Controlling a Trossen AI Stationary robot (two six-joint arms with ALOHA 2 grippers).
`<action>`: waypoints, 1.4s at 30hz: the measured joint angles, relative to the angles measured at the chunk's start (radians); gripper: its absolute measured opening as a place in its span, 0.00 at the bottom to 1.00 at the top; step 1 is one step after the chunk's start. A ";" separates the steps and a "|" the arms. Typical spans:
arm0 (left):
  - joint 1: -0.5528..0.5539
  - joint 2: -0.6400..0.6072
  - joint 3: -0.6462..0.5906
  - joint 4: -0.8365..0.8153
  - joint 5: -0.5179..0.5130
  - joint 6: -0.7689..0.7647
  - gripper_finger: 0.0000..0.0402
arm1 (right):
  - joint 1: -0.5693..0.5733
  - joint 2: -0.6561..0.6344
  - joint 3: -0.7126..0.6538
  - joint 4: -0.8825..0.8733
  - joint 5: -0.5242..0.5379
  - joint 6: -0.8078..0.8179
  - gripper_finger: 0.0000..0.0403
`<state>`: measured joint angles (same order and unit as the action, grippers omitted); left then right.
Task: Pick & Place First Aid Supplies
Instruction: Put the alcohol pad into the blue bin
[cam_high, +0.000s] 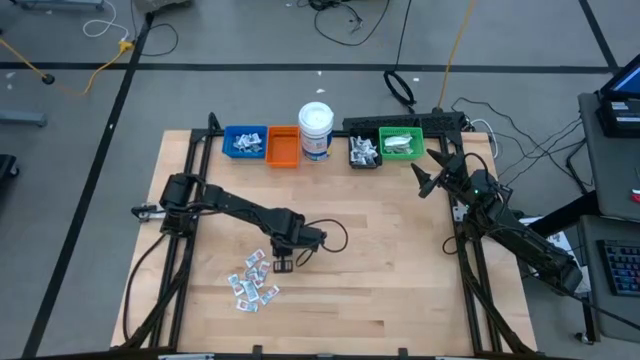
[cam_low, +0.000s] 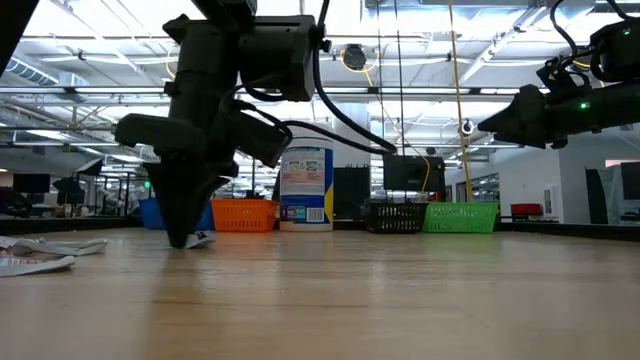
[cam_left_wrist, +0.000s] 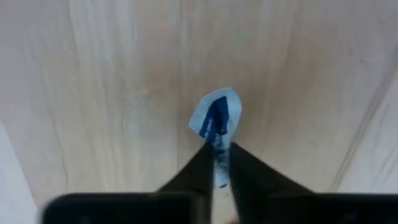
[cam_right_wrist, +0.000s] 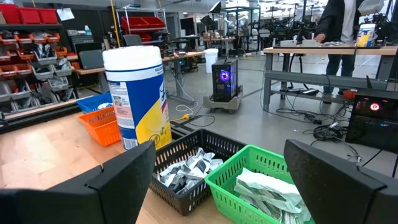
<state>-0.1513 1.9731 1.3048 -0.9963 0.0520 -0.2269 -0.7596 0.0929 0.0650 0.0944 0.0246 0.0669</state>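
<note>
left fingers (cam_left_wrist: 219, 163): pinching blue-white packet (cam_left_wrist: 216, 115) on table (cam_left_wrist: 112, 93) | right fingers (cam_right_wrist: 224, 180): spread, above bins

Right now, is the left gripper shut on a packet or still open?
Shut. In the left wrist view the left gripper pinches a small white-and-blue wrapped packet between its dark fingers, just above the wooden table.

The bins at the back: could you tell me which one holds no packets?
The orange bin, between the blue bin and the jar, looks empty; blue, black and green all hold packets.
</note>
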 joint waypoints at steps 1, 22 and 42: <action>0.000 -0.003 0.000 -0.002 0.002 -0.016 0.06 | 0.000 0.000 0.000 0.000 0.000 0.000 0.87; 0.403 -0.341 -0.001 -0.196 0.025 -0.320 0.01 | 0.000 0.000 0.000 0.000 0.000 0.000 0.87; 1.097 -0.316 0.001 -0.107 -0.162 -0.211 0.01 | 0.000 0.000 0.000 0.000 0.000 0.000 0.87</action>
<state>0.9455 1.6571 1.3056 -1.1030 -0.1105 -0.4384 -0.7595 0.0929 0.0652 0.0942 0.0246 0.0669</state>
